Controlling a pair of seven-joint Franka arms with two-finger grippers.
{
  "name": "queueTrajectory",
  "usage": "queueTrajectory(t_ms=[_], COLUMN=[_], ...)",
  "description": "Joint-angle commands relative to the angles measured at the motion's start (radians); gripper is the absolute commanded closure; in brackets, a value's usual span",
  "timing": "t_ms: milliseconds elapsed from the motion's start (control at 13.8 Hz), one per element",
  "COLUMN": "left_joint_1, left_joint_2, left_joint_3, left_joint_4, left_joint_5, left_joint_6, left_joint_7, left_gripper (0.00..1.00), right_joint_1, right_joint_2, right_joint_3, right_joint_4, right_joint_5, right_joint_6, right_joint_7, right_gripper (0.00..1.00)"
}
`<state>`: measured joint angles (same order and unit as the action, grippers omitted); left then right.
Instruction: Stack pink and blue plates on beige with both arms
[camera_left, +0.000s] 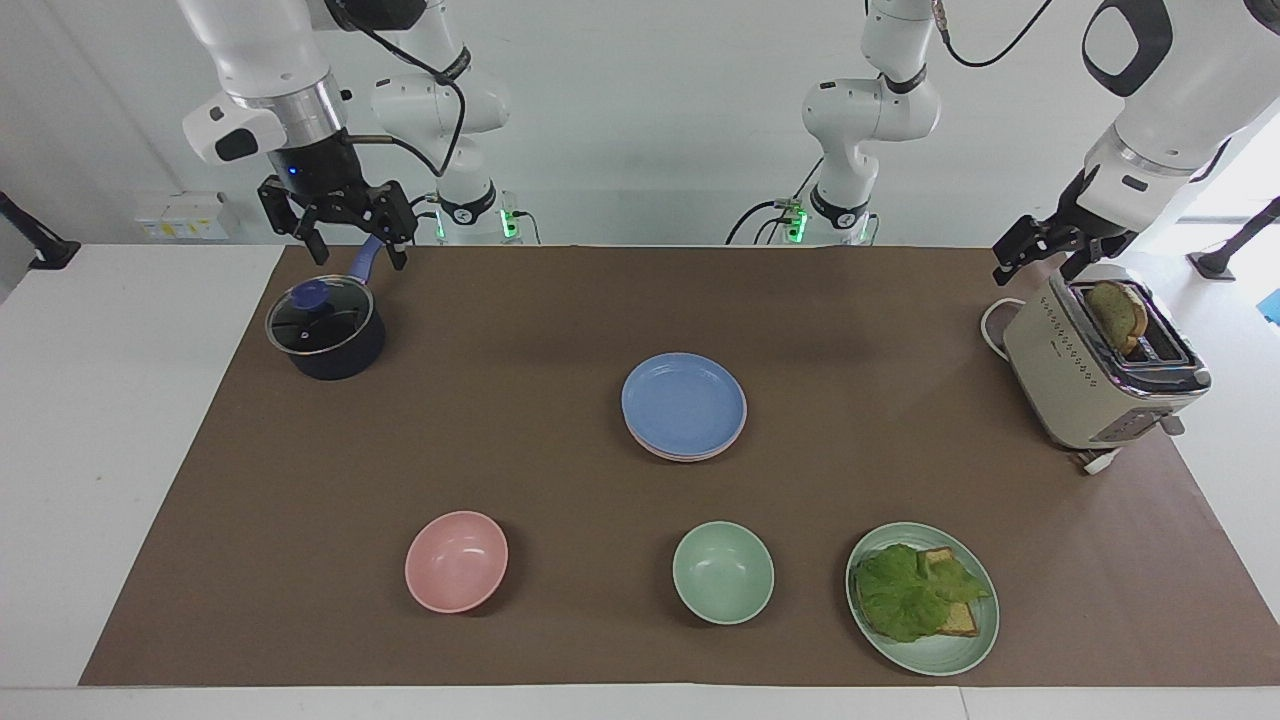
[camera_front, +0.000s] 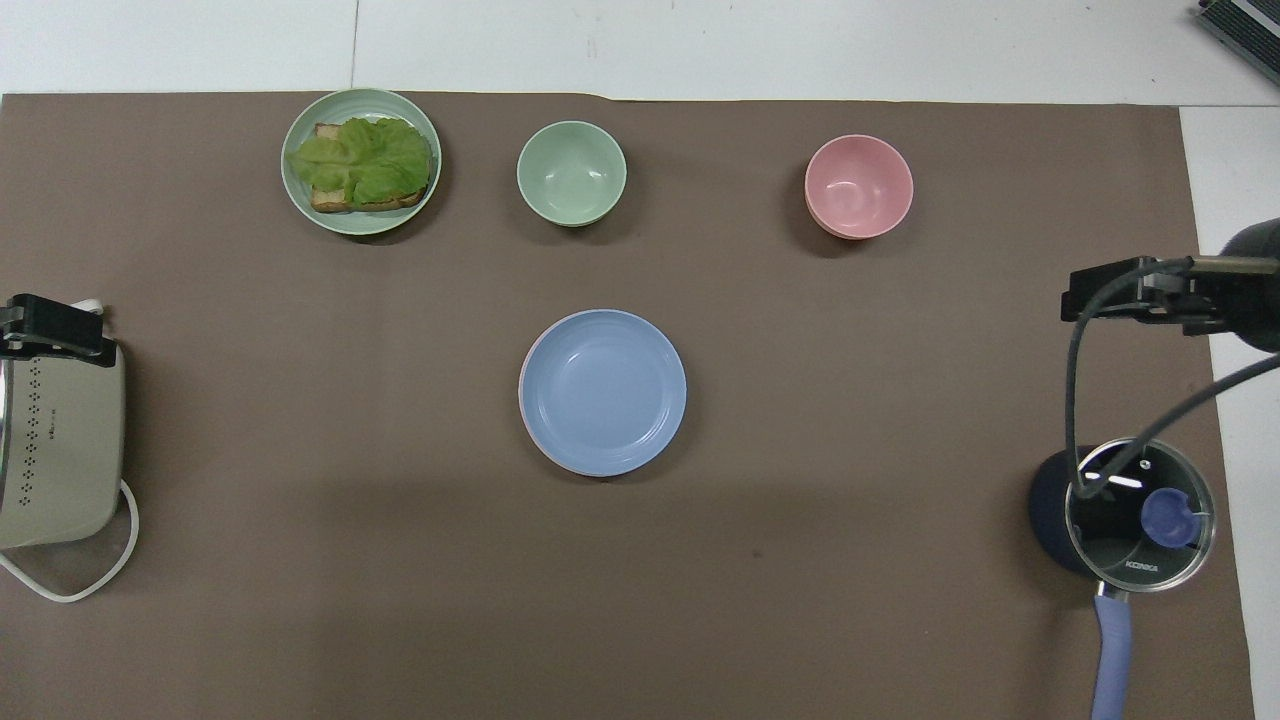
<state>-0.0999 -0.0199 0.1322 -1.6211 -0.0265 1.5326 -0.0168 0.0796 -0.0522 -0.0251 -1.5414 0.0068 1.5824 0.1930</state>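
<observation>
The blue plate (camera_left: 684, 402) sits on top of a stack near the middle of the table (camera_left: 120, 480), on the brown mat (camera_left: 560, 330). Under it the rim of the pink plate (camera_left: 690, 455) shows as a thin pale edge in the facing view; whether a beige plate lies beneath cannot be told from either view. In the overhead view the blue plate (camera_front: 603, 390) covers nearly all of the stack, with only a sliver of pink rim at its edge.

Farther from the robots stand three dishes in a row: a pink bowl (camera_left: 456, 561) toward the right arm's end, a green bowl (camera_left: 723, 572) in the middle, and a green plate (camera_left: 960, 650) bearing lettuce (camera_left: 905, 590) and toast (camera_left: 960, 620) toward the left arm's end.

The right gripper (camera_left: 345, 235) hangs in the air just beyond the dark lidded pot (camera_left: 325, 335), which stands at the right arm's end of the table; its jaws are spread wide and hold nothing. The left gripper (camera_left: 1035, 250) hovers by the beige toaster (camera_left: 1080, 370), above the end farthest from the robots, with a slice of bread (camera_left: 1117, 315) standing in a slot. Its jaws also stand apart and grip nothing. Both grippers are well apart from the stack.
</observation>
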Motion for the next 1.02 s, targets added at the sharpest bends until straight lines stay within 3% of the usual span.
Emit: queueTrajectory(t_ms=[0,436,944], left_joint_1=[0.005,0.005,0.006], left_joint_2=[-0.023,-0.023,-0.023], left_joint_3=[-0.005,-0.005,-0.005], left_joint_4=[-0.02,-0.02,-0.02], left_joint_5=[0.017,0.017,0.017], left_joint_6=[0.0,0.0,0.0], left_joint_7=[0.003,0.003,0.003], left_gripper=[0.0,0.0,0.0], right_joint_1=[-0.06,-0.072,-0.078], right_joint_2=[-0.021,-0.067,-0.06], right_joint_3=[0.005,0.004,0.004], right_joint_4=[-0.009,-0.083,-0.103], right_joint_5=[-0.002,0.004,0.002], right_joint_6=[-0.035,-0.027,0.002], right_joint_7=[-0.018,-0.03,-0.127], right_gripper=[0.0,0.0,0.0])
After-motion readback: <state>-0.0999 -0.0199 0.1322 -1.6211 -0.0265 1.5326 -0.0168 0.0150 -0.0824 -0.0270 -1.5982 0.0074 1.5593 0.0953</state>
